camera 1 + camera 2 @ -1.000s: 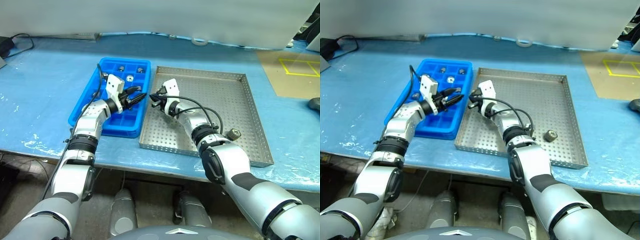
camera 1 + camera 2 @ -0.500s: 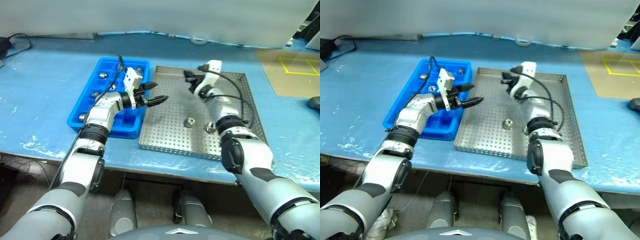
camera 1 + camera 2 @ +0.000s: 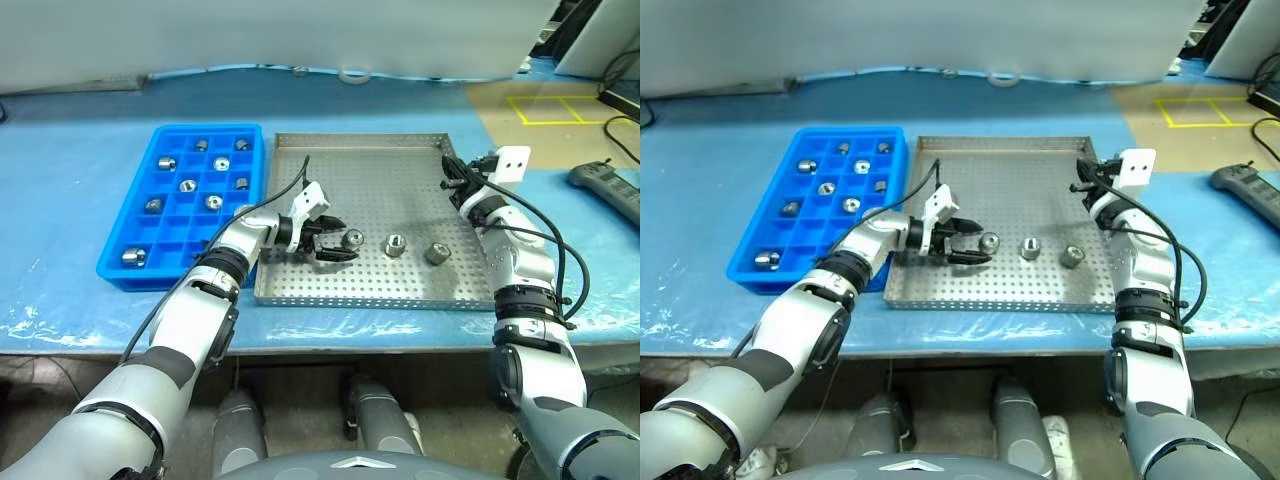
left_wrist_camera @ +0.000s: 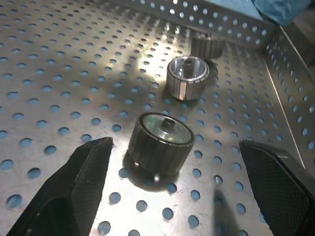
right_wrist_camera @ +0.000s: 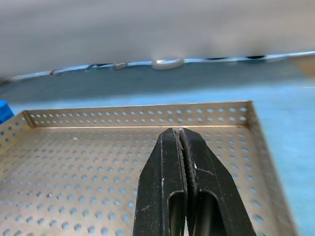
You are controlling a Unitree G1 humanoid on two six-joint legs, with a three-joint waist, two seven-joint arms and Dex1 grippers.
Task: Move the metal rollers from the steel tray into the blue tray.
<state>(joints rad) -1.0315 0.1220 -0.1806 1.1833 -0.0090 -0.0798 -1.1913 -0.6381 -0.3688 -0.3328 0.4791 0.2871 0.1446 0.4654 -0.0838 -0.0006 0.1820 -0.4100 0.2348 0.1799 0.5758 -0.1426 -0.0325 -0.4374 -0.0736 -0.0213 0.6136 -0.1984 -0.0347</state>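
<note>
Left gripper (image 3: pixel 338 247): fingers (image 4: pixel 81 182) spread wide, low over the steel tray (image 3: pixel 400 160), flanking the nearest roller (image 4: pixel 160 145) without touching it.

Nearest roller: lying tipped, holed end face turned up and toward the wrist camera.

Other rollers: second (image 3: pixel 395 244) standing on end, hole upward; third (image 3: pixel 436 254) beyond it on its side. All three form a row across the tray's near half.

Right gripper (image 5: pixel 186 162): fingers pressed together, empty, above the tray's right rim.

Blue tray (image 3: pixel 125 268): left of the steel tray on the worktop (image 3: pixel 80 130), several rollers (image 3: pixel 187 184) in separate compartments.
</note>
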